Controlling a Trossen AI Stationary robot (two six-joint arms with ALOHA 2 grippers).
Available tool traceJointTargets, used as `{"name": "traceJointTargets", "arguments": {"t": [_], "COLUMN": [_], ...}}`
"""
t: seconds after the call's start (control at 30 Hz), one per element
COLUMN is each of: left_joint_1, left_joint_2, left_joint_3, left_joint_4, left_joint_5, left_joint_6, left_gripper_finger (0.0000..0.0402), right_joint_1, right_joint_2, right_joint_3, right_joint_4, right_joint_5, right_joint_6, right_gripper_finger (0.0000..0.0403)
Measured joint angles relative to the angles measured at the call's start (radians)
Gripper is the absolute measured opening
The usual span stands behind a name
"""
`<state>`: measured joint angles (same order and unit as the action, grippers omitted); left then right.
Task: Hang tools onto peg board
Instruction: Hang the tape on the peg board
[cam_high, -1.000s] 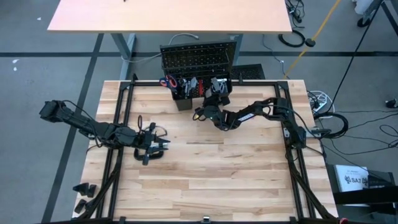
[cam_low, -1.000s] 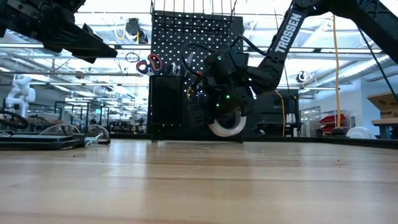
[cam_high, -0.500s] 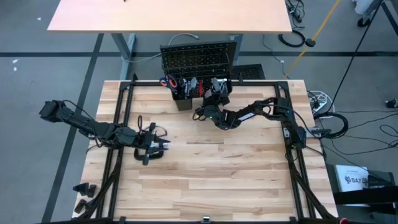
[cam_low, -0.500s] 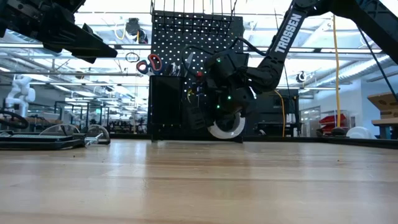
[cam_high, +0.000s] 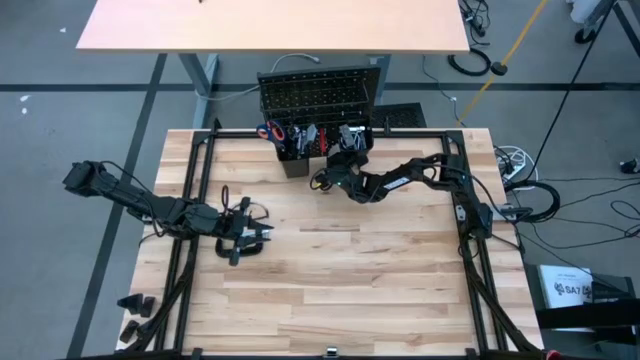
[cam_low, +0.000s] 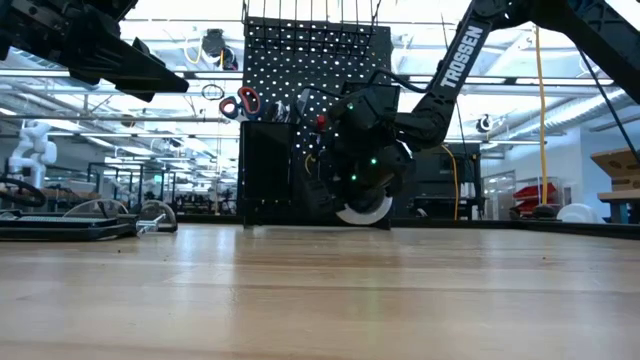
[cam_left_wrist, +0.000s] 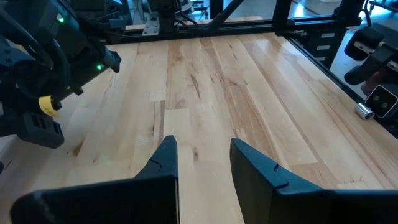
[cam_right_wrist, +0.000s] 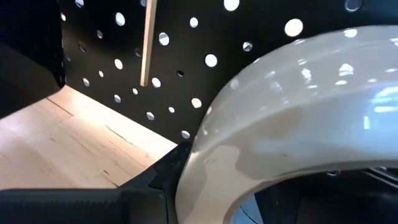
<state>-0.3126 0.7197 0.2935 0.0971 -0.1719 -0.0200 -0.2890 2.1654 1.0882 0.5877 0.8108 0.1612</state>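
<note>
The upright black perforated metal peg board (cam_high: 316, 95) stands at the far edge of the pale wooden tabletop (cam_high: 340, 280), with black bins (cam_high: 300, 150) at its foot; red-handled scissors (cam_low: 240, 104) hang on it, and other tools there are too small to tell apart. The right gripper (cam_high: 333, 180) sits just in front of the board's foot, near the bins, with little free room between it and the panel. Its fingers have loosened around a glossy white tape roll (cam_right_wrist: 292, 118), which fills the right wrist view with the board's holes close behind it; in the low view the roll (cam_low: 364, 211) hangs low under the gripper (cam_low: 355, 185), close above the tabletop.

The left gripper (cam_high: 252, 237) rests over the left middle of the table, well apart from the board. Its two dark fingers (cam_left_wrist: 166, 158) stand apart with bare wood between them and hold nothing. The whole near half of the tabletop is open for moving, bounded by the black frame rails (cam_high: 470, 250) along both sides.

Against the frame a second ago, the right gripper has moved down and the roll sits a little lower in the low view. The left arm has not shifted.
</note>
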Motion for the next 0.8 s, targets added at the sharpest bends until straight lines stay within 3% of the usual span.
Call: {"name": "traceJointTargets", "arguments": {"t": [0.67,0.8], "left_joint_1": [0.0,0.0], "left_joint_2": [0.0,0.0], "left_joint_3": [0.0,0.0], "left_joint_4": [0.0,0.0], "left_joint_5": [0.0,0.0], "left_joint_6": [0.0,0.0], "left_gripper_finger": [0.0084,0.0084], "right_joint_1": [0.0,0.018], "right_joint_2": [0.0,0.003], "right_joint_3": [0.0,-0.002], "right_joint_4": [-0.05,-0.054], "right_joint_5": [0.003,0.093], "right_joint_6": [-0.097,-0.12], "right_gripper_finger": [0.0148,0.0148]}}
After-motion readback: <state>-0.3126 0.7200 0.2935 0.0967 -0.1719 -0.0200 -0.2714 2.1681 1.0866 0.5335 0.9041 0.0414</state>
